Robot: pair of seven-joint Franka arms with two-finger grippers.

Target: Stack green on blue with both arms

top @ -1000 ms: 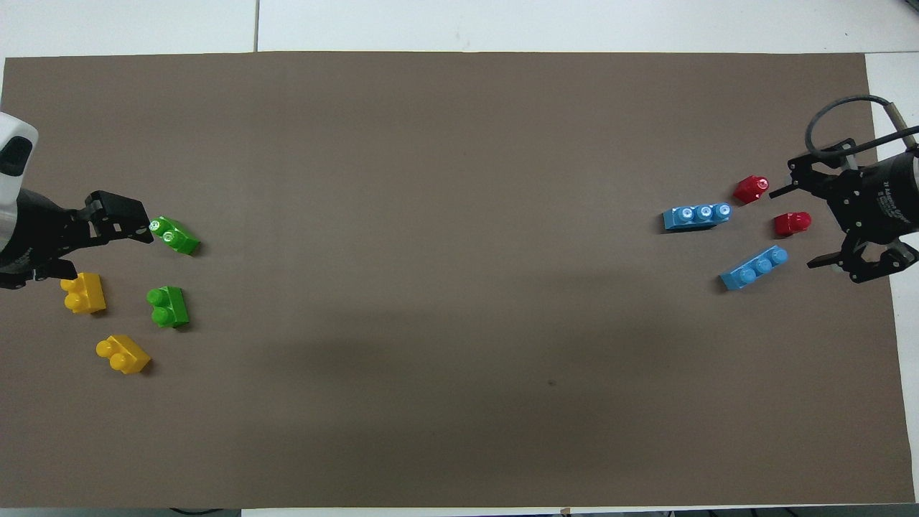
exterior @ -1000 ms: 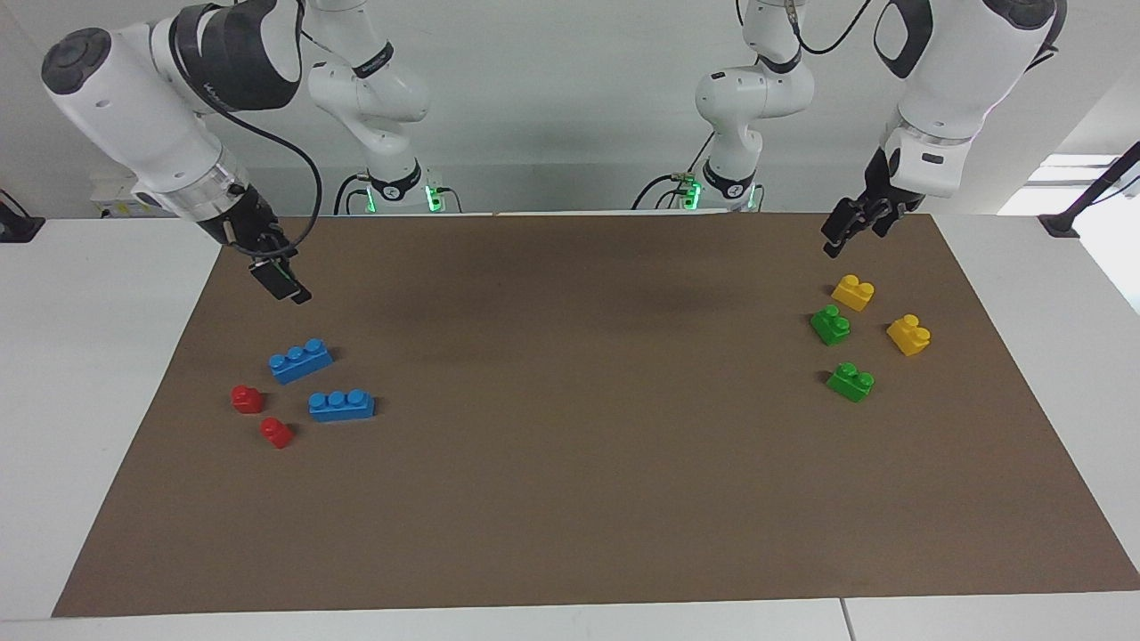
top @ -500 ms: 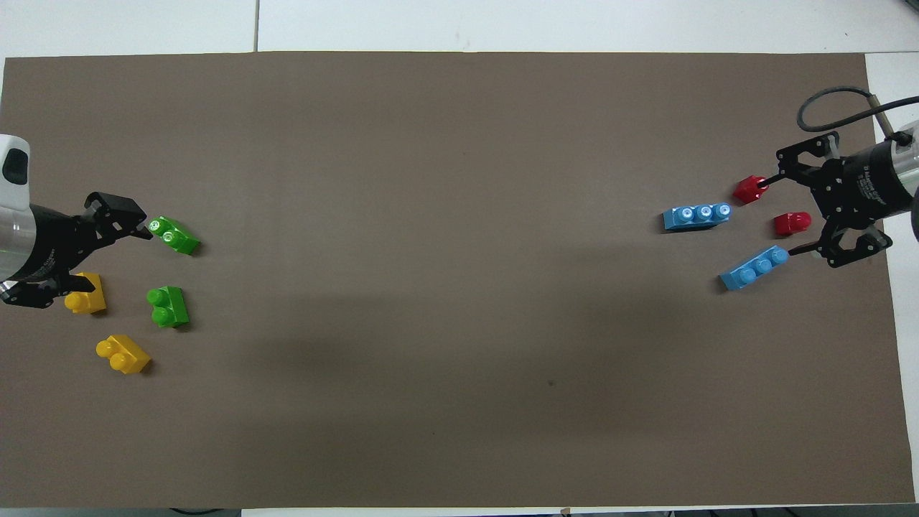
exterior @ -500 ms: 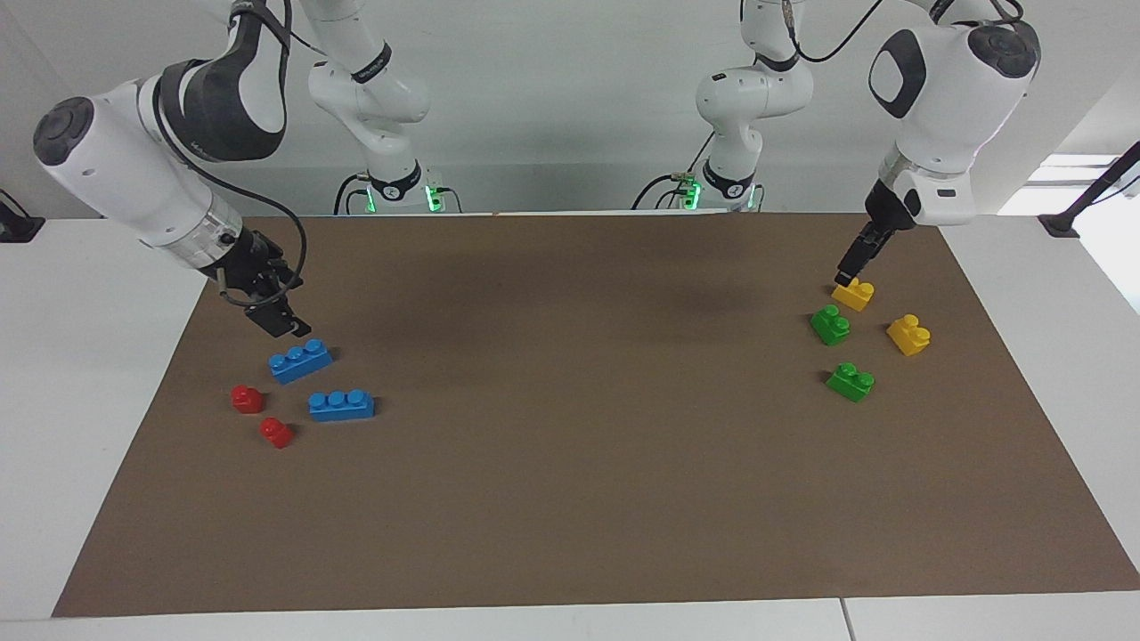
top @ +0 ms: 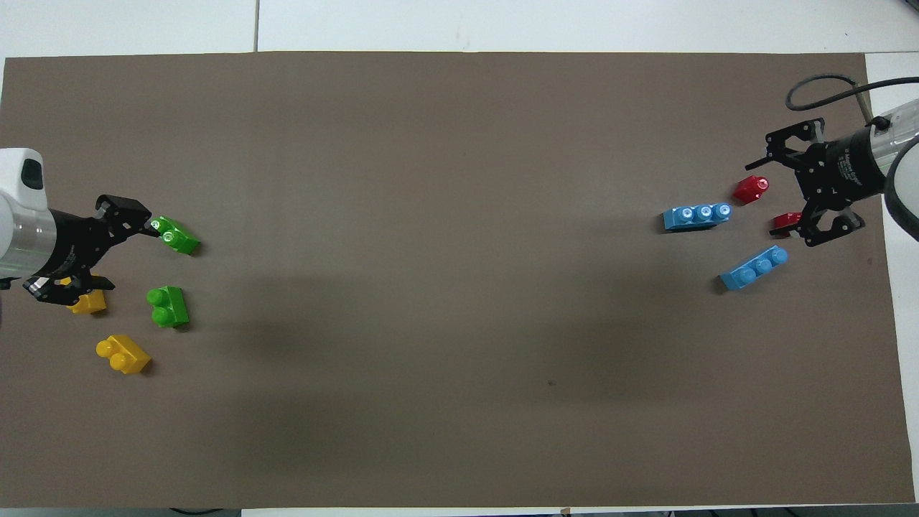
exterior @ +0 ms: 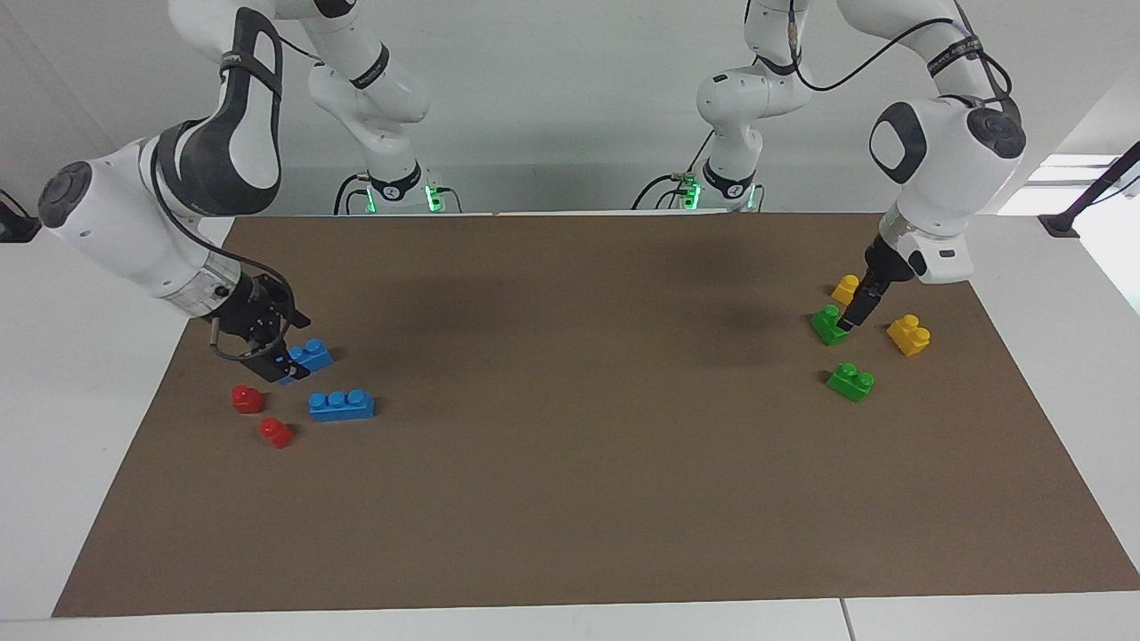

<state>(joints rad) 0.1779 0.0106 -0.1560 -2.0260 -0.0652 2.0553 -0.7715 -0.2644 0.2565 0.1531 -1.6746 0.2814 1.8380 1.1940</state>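
Observation:
Two green bricks lie toward the left arm's end, one nearer to the robots [exterior: 830, 326] [top: 169, 307] and one farther [exterior: 850, 383] [top: 176, 237]. Two blue bricks lie toward the right arm's end, one nearer [exterior: 312, 353] [top: 754, 267] and one farther [exterior: 341, 405] [top: 696, 215]. My left gripper [exterior: 848, 322] [top: 118, 251] is open and still well above the table, its tips over the green bricks. My right gripper [exterior: 272, 361] [top: 772, 188] is open and still well above the red and blue bricks, hiding one end of the nearer blue one in the facing view. Neither gripper holds anything.
Two yellow bricks [exterior: 846, 288] [exterior: 908, 335] lie close to the green ones. Two red bricks [exterior: 247, 398] [exterior: 276, 432] sit beside the blue ones. A brown mat [exterior: 570, 463] covers the table.
Both grippers have come down. The right one moved down toward the red and blue bricks. The left one moved down toward the nearer green brick. No brick has moved.

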